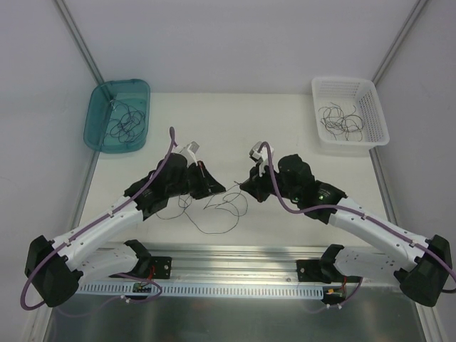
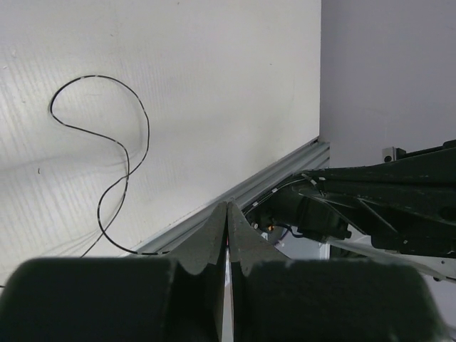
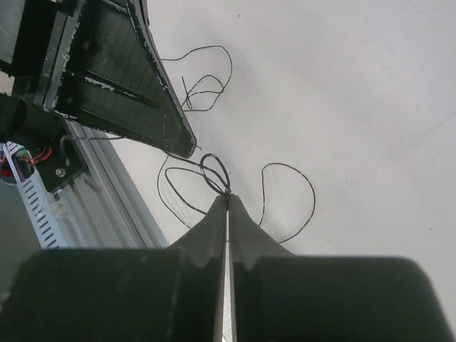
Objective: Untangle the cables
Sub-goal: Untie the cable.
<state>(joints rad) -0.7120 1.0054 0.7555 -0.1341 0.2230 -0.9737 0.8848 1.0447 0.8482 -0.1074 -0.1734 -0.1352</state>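
The cables (image 1: 217, 206) are thin, dark, wiry strands, slightly shiny. My right gripper (image 3: 228, 198) is matt black plastic. The table (image 1: 235, 121) is matt white, faintly ribbed. The teal bin (image 1: 98, 107) is glossy translucent plastic, the white basket (image 1: 377, 107) latticed plastic, the rail (image 1: 235, 258) brushed metal.

Seen from above, the cables (image 1: 214, 208) on the table between the arms are too thin for me to trace strand by strand. Their left end is hidden under the left gripper (image 1: 219, 189). I can't count the strands in the teal bin (image 1: 96, 121) at the far left or in the white basket (image 1: 349, 80) at the far right. On the left wrist camera, one strand runs behind my blurred fingers (image 2: 206, 239), so I can't tell whether they pinch it. On the right wrist camera, the right gripper (image 3: 228, 197) is a dark blur across the near half, and the picture's top left edge cuts off the left arm.
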